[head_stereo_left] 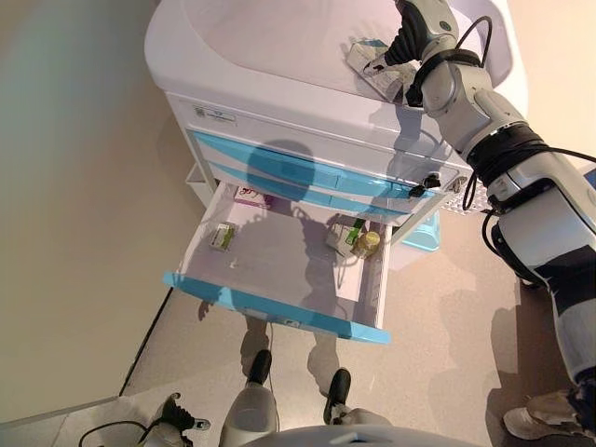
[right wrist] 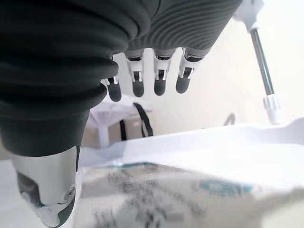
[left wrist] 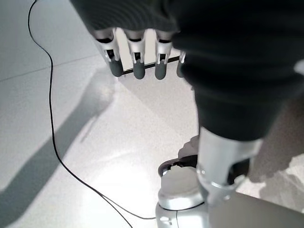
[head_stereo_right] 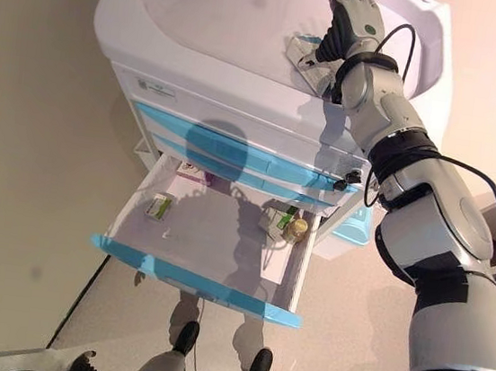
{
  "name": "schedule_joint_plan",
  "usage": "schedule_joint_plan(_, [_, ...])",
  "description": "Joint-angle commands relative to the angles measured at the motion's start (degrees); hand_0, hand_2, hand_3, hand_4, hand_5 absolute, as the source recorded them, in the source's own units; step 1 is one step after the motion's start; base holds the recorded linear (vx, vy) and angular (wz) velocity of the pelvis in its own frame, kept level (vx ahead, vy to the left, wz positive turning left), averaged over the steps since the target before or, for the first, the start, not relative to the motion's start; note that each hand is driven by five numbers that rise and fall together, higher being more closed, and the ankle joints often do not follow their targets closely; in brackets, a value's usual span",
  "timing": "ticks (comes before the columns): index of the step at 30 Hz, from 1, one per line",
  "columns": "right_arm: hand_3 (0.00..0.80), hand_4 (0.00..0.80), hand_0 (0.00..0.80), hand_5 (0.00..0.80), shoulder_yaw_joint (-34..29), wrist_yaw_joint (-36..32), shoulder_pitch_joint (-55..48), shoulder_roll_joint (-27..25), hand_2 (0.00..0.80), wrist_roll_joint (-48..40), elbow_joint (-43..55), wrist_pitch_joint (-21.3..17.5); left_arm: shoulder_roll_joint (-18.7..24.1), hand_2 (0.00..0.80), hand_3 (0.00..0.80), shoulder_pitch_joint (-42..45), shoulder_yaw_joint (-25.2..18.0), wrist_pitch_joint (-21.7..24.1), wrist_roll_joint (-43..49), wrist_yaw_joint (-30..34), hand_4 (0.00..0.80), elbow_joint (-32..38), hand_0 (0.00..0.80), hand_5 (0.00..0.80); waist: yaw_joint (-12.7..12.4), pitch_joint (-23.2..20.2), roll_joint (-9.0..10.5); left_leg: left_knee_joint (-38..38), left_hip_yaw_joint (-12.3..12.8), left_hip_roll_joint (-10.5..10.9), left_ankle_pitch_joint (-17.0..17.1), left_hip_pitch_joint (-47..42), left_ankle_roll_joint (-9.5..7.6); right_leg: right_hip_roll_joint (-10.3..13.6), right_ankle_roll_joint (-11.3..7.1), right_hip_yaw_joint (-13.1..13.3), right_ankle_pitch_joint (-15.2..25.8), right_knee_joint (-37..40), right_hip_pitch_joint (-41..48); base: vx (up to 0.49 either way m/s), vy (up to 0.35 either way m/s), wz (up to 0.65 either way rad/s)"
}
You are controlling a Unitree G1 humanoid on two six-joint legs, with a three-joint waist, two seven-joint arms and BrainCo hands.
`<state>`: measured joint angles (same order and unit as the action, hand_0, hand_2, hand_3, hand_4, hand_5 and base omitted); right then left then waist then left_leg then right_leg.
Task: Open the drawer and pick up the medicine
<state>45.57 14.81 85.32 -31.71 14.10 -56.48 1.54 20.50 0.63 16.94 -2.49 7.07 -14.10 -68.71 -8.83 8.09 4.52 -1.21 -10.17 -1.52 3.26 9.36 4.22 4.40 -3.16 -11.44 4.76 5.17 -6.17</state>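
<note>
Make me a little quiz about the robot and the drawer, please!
1. True or false: the bottom drawer is pulled open.
2. Where is the white medicine box that lies under the right hand? A) in the drawer B) on top of the cabinet C) on the floor
3. Fill in: the left hand hangs low over the ____.

Key
1. True; small boxes and a yellow-capped bottle lie inside it.
2. B.
3. Floor; it holds nothing.

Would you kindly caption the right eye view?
Right hand over white medicine box atop white-and-blue cart, bottom drawer open.
</note>
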Motion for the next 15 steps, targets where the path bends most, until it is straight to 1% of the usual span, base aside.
schedule_joint_plan(1, [0.0, 0.0, 0.0, 0.0, -0.39, 2.38, 4.13, -3.26, 0.0, -0.46, 1.86, -0.11, 1.91, 0.0, 0.0, -1.64, 0.11, -0.43, 0.4, -0.3, 0.0, -3.15, 0.0, 0.0, 1.01, -1.13, 2.23, -1.19, -1.18, 3.97, -0.35, -0.48, -3.02, 1.73, -4.24, 1.15, -0.38, -2.0, 0.15, 0.0, 0.0, 0.0])
schedule_joint_plan(6, [0.0, 0.0, 0.0, 0.0, -2.89, 2.62, 1.48, -5.88, 0.0, -2.01, 5.15, -0.11, 1.94, 0.0, 0.0, -1.4, -0.37, -0.51, 0.67, 0.25, 0.0, -2.99, 0.0, 0.0, 1.5, -1.67, 1.79, -1.55, -0.79, 3.78, -0.39, -1.14, -3.01, 1.86, -4.28, 1.22, -0.4, -1.9, 0.64, -0.003, 0.0, -0.01])
schedule_joint_plan(11, [0.0, 0.0, 0.0, 0.0, -6.41, 2.97, -2.96, -9.66, 0.0, -2.23, 10.19, 0.06, 1.66, 0.0, 0.0, -1.03, -1.06, -0.85, 1.38, 0.98, 0.0, -2.93, 0.0, 0.0, 2.68, -2.47, 0.53, -2.45, 0.09, 3.61, 0.01, -1.81, -2.87, 1.94, -4.29, 1.16, -0.24, -1.66, 0.9, -0.007, 0.003, -0.02])
schedule_joint_plan(14, [0.0, 0.0, 0.0, 0.0, -7.28, 3.14, -4.07, -10.77, 0.0, -2.24, 10.97, 0.04, 1.63, 0.0, 0.0, -1.1, -1.15, -0.85, 1.73, 1.12, 0.0, -2.95, 0.0, 0.0, 3.07, -2.69, 0.16, -2.68, 0.33, 3.66, 0.12, -1.99, -2.82, 1.96, -4.31, 1.19, -0.11, -1.49, 1.01, -0.005, 0.0, -0.02])
schedule_joint_plan(15, [0.0, 0.0, 0.0, 0.0, -8.28, 3.18, -5.18, -12.07, 0.0, -2.27, 11.77, 0.09, 1.54, 0.0, 0.0, -1.14, -1.23, -0.96, 2.06, 1.45, 0.0, -2.97, 0.0, 0.0, 3.55, -2.93, -0.13, -2.79, 0.61, 3.58, 0.19, -2.18, -2.73, 2.0, -4.35, 1.23, -0.02, -1.42, 1.17, 0.0, 0.0, 0.0])
